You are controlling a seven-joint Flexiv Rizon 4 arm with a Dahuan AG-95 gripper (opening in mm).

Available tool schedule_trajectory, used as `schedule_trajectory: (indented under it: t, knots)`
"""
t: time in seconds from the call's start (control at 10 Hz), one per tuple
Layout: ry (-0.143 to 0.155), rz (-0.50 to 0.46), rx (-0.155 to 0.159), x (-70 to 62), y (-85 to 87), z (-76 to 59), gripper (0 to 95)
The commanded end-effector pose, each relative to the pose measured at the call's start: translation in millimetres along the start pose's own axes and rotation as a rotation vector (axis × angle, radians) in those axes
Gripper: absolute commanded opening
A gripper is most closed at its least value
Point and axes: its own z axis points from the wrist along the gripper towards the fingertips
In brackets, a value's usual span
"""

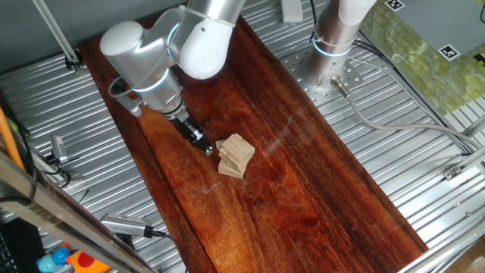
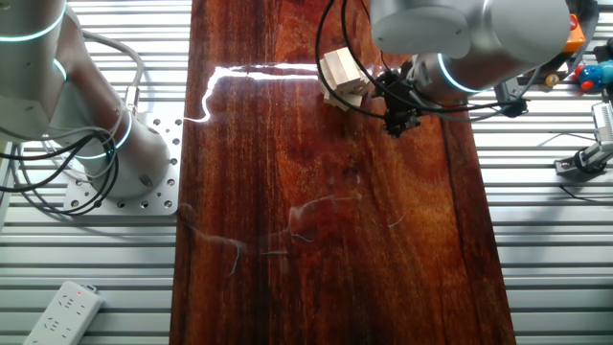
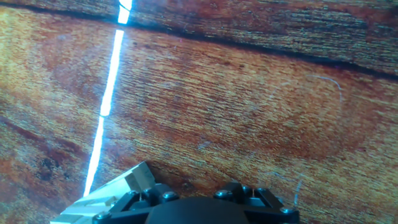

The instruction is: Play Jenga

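The Jenga stack [image 1: 236, 155] is a small pile of pale wooden blocks in crossed layers, slightly askew, on the dark wooden board. In the other fixed view the stack [image 2: 342, 77] sits near the top of the picture. My gripper [image 1: 207, 149] is low over the board just left of the stack, a small gap away from it, and its fingers are partly open with nothing in them. It also shows in the other fixed view [image 2: 395, 125], to the right of the stack. In the hand view only the board, the gripper's black body [image 3: 199, 208] and a pale block corner [image 3: 118, 190] show.
The dark wooden board [image 1: 303, 197] lies on a ribbed metal table [image 1: 394, 152]. A second arm's base [image 1: 333, 45] stands at the back right. Cables [image 1: 379, 121] and small tools [image 1: 125, 226] lie beside the board. A power strip [image 2: 62, 311] lies at a corner.
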Motion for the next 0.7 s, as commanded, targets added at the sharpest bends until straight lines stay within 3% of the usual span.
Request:
schedule_trajectory:
  t: [0.1,0.7]
  knots:
    - [-0.002,0.004,-0.004,1.4,0.6,2.2,57.0]
    - [-0.001,0.018,-0.018,8.1,1.3,9.6,57.0]
